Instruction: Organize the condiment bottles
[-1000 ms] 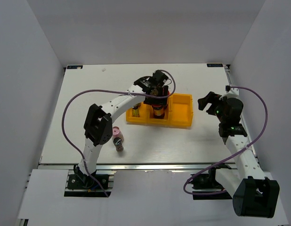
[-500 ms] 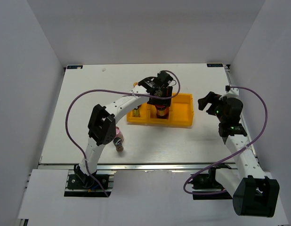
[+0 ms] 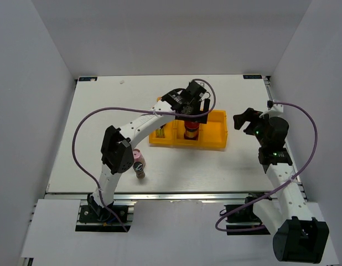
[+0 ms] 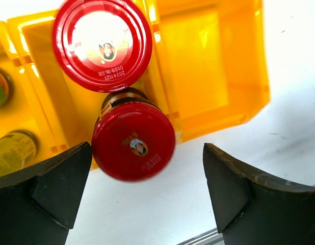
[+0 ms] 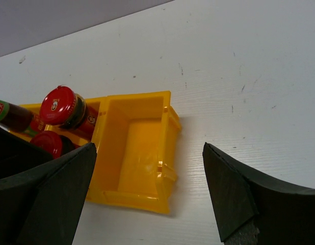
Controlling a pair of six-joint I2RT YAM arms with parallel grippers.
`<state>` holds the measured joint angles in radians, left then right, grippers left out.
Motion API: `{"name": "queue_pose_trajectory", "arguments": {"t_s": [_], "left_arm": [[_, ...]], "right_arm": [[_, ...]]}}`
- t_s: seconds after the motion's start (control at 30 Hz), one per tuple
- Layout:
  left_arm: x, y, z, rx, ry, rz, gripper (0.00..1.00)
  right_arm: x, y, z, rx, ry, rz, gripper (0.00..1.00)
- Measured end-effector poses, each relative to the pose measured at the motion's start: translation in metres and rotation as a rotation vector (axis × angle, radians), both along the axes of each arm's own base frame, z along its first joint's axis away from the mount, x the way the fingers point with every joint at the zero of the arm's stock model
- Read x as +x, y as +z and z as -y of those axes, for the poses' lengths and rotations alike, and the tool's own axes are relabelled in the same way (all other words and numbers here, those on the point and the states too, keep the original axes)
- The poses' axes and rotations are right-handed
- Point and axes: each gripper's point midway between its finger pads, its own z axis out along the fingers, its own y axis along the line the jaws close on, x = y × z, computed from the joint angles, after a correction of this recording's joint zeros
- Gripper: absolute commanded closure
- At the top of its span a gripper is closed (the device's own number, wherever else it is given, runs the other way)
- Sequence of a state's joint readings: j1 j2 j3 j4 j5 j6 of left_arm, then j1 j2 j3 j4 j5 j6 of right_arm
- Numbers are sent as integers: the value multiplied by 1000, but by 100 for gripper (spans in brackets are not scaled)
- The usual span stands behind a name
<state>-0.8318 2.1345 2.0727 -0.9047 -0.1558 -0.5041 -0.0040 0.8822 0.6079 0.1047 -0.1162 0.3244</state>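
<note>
Yellow tray (image 3: 213, 132) on a white table (image 3: 93, 127). Red-capped bottles (image 4: 101, 43): glossy red lids, each with a small round emblem and dark print. Pink-capped bottle (image 3: 138, 164), at 8 o'clock from the tray: pink body, pale pink lid. Arms (image 3: 140, 121): white links, black joints.

**Left jaws opened, bottle released**

Left gripper (image 4: 146, 163) went from clamped on the red-capped bottle (image 4: 133, 142) to jaws wide apart. Bottle now sits free below it, between the fingers, at the tray (image 4: 213, 76). Gripper shifted slightly right. Right arm (image 3: 274, 145) edged slightly right.
</note>
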Motion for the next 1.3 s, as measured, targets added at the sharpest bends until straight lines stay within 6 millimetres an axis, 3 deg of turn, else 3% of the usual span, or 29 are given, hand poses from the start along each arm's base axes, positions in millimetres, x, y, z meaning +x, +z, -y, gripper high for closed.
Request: {"name": "queue_pose_trajectory", "arguments": {"t_s": [0.13,0.27,0.37,0.43,0.53,0.57,0.63,0.8,0.93,1.07,1.3], "left_arm": [[0,34,-7,-28,18,65,2],[-7,78,-51,-37,126,172,2],[-22,105,-115,-64,255,215,2],[-23,116,-179,-102,411,249,2],[-30,110,-274,-109,684,296,2],[-37,103,-298,-103,756,299,2],[-52,91,-322,-101,835,296,2],[-61,57,-348,-63,939,234,2],[-60,24,-364,-51,993,160,2],[-61,8,-374,-74,1021,127,2],[-60,-1,-371,-137,1009,133,2]], "right_arm": [[-4,5,-9,7,54,6,11],[-16,20,-31,15,174,22,11],[-31,44,-62,3,305,65,11],[-44,59,-87,-12,404,102,11],[-67,68,-132,-44,558,113,11],[-77,68,-149,-54,614,107,11],[-97,63,-186,-85,728,85,11],[-151,29,-278,-220,975,0,11],[-174,2,-329,-356,1014,-28,11],[-190,-29,-356,-400,1026,-74,11],[-192,-65,-397,-376,970,-144,11]]}}
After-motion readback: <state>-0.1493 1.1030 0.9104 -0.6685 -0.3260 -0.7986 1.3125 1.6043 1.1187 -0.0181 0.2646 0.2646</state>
